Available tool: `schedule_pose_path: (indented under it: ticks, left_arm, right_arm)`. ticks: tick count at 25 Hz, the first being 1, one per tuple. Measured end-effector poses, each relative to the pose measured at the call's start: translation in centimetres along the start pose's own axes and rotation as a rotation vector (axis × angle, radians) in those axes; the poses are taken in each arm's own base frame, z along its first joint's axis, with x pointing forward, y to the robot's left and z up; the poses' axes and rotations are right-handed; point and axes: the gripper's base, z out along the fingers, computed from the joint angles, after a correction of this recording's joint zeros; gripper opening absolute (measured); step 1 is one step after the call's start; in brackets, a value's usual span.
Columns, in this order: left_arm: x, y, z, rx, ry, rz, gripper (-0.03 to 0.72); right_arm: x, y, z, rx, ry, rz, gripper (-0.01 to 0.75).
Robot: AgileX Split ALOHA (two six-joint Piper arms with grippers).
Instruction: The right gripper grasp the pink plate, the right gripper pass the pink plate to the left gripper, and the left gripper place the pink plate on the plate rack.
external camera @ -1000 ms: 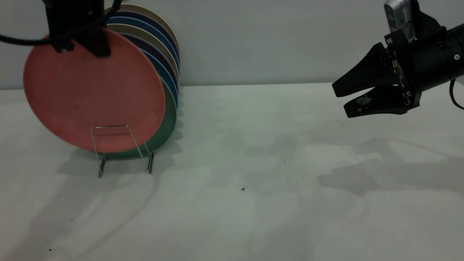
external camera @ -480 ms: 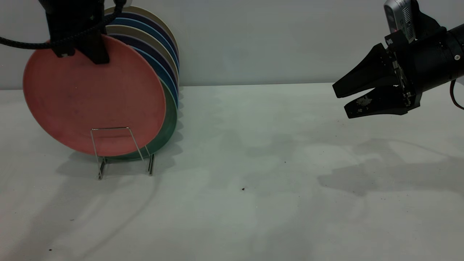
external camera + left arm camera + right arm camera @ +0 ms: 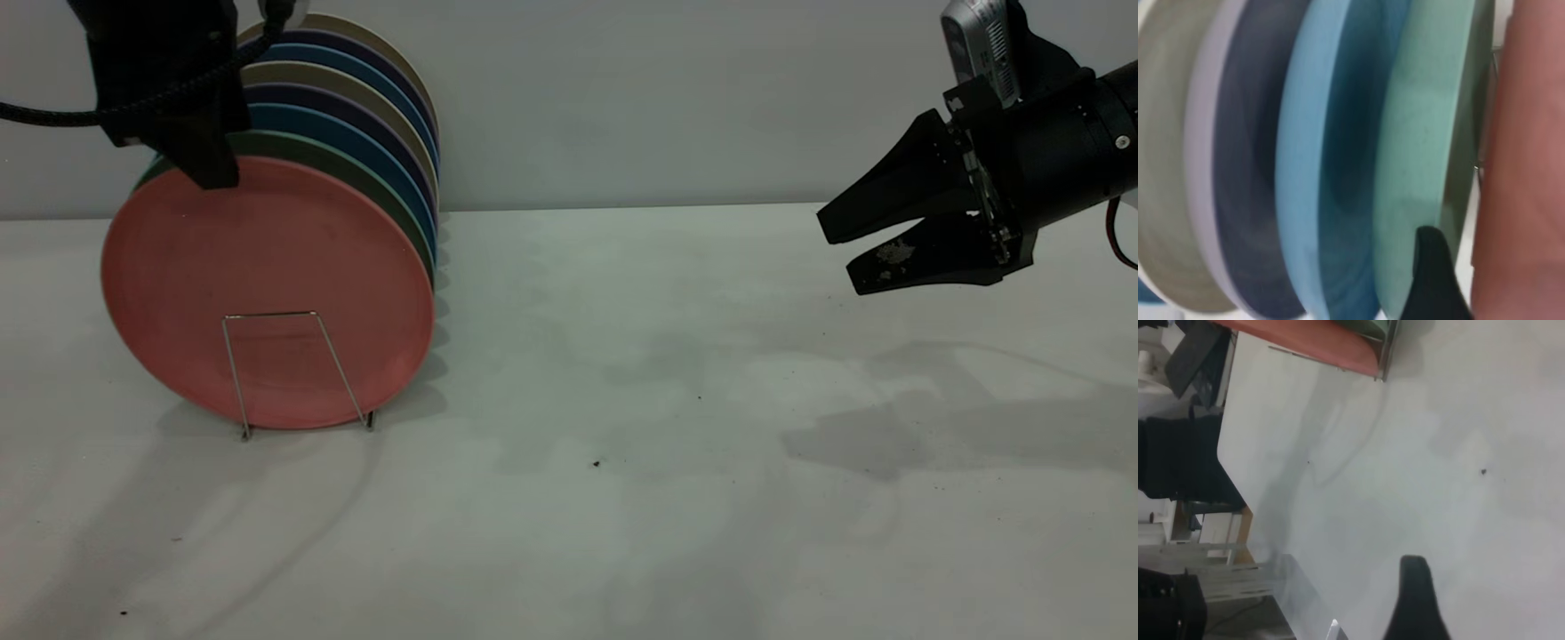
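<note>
The pink plate (image 3: 267,289) stands upright on its edge in the front slot of the plate rack (image 3: 267,314), with a gap to the green plate behind it. My left gripper (image 3: 206,173) hangs at the plate's top rim. In the left wrist view one black finger (image 3: 1431,280) sits between the green plate (image 3: 1425,133) and the pink plate (image 3: 1528,167), with a thin gap to the pink one; the jaws are open. My right gripper (image 3: 837,253) is open and empty, held above the table at the far right.
Several plates stand in the rack behind the pink one: green (image 3: 293,147), blue (image 3: 356,133), dark purple and beige. The white table (image 3: 622,400) runs from the rack to the right arm. The right wrist view shows the rack's foot (image 3: 1383,360) and the table's edge.
The pink plate dropped from the left gripper's hold, slid right and down, and now rests in the rack. The left gripper let go and moved slightly left. The right arm has not moved.
</note>
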Motion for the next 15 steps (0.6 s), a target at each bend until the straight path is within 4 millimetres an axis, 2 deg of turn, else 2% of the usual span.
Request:
schedule_pose_path:
  ticks: [4,7,12,15]
  left_arm:
    - [0.3,-0.6,-1.3,0.044,0.019,-0.029,0.526]
    - [0.2,-0.8,-3.5,0.070,-0.003,-0.130,0.526]
    - [-0.3,-0.9,-7.4,0.099,-0.161,-0.525,0.526]
    - [0.7,-0.6,-8.6,0.141,-0.227,-0.785,0.526]
  right_arm:
    - [0.0,-0.1,0.0,0.007,0.000,0.001,0.592]
    - [0.0,-0.1,0.0,0.008,0.000,0.002,0.592]
    - [0.0,-0.1,0.0,0.011,0.003,0.036,0.592]
    - [0.4,-0.2,-0.1,0.045,0.051,0.058,0.592]
